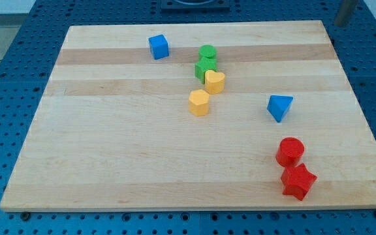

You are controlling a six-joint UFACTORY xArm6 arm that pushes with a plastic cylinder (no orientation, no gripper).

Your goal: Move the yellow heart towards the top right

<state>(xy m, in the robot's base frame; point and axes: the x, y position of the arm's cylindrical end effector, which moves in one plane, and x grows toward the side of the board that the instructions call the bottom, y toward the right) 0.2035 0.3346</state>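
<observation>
Rod in view at top right corner, so tip is off the board, far from all blocks; its state cannot be told. Yellow heart (215,81) sits near board (109,163) centre, slightly toward view's top. It touches green block (204,68) at its upper left; green cylinder (207,52) just behind that. Second yellow block (199,102) close at heart's lower left, apart or barely touching, hard to tell. Path toward top right looks free. Judgement: tip should come to heart's lower left side, between two yellow blocks, then push up-right.

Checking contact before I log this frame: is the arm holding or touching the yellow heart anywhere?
Nothing is held. My tip is not visible on the board, and the yellow heart block sits untouched against the green block.
</observation>
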